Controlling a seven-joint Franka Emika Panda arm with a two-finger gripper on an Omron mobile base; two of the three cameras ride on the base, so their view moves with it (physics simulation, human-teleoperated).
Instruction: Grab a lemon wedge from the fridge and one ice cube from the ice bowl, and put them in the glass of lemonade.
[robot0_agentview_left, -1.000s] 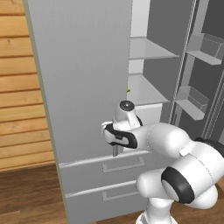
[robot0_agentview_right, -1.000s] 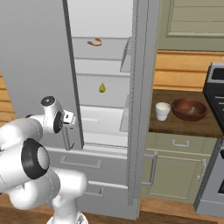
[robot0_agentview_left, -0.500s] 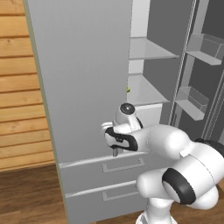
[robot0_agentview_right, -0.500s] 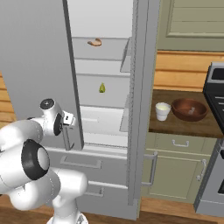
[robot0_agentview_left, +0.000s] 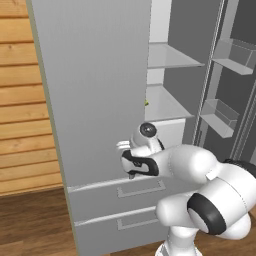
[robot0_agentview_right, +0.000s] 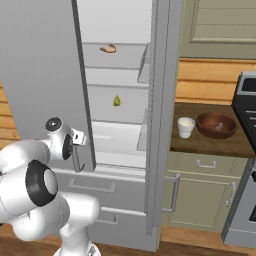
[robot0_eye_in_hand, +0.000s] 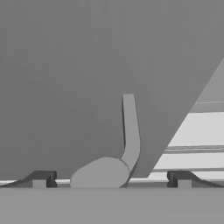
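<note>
The tool sits with its jaws spread wide and empty, close against the lower edge of the fridge's closed left door, the door's bar handle between the tips. Past the door, inside the fridge, the wedge lies on a middle shelf and a tan bun on the shelf above. Farther right, on the table beside the fridge, the glass stands just left of the bowl, near but apart from it.
</note>
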